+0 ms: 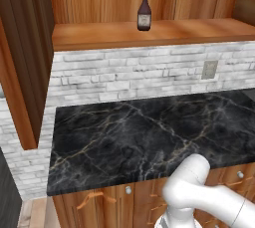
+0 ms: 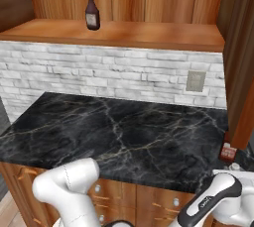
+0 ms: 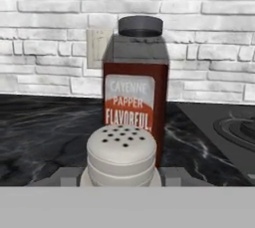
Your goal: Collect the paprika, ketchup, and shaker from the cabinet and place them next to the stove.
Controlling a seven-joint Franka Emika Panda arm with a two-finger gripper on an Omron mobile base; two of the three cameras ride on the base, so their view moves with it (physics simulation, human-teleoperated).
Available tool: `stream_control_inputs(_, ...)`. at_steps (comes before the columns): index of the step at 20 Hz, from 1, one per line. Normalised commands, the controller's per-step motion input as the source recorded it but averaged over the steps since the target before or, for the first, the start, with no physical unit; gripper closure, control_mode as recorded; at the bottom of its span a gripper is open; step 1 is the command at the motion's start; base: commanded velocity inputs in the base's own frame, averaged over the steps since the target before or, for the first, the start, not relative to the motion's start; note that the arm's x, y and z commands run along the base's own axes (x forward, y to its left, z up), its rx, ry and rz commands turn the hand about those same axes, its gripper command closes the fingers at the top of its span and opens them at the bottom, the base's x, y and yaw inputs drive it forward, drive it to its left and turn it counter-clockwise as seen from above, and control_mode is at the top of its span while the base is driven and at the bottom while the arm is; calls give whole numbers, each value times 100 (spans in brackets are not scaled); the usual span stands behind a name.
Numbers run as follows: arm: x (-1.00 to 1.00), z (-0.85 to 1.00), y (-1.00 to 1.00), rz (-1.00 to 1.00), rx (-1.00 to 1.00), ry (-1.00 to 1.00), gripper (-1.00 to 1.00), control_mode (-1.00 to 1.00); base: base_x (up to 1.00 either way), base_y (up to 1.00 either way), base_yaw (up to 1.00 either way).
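In your hand view, the paprika, labelled "CAYENNE PAPPER FLAVORFUL", stands on the counter at 12 o'clock behind the shaker. You cannot tell whether the gripper grips the shaker. The ketchup stands on the cabinet shelf.

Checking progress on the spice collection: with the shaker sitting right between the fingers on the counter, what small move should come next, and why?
Probably open a little wider and back straight away: the shaker stands upright on the counter in front of the paprika, beside the stove, while the ketchup waits on the cabinet shelf.
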Motion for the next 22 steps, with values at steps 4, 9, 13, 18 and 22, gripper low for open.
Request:
stream_control_inputs(4, 0, 19, 5, -4, 0, 0, -100, -100, 0, 0, 0)
stream_control_inputs(9, -1, 32, 16, -5, -5, 1, -100, -100, 0, 0, 0)
stream_control_inputs(13, -14, 48, 23, -5, -6, 0, -100, -100, 0, 0, 0)
stream_control_inputs(18, -43, 54, 62, -4, -7, -1, -100, -100, 0, 0, 0)
stream_control_inputs(22, -46, 51, 91, 0, -9, 0, -100, -100, 0, 0, 0)
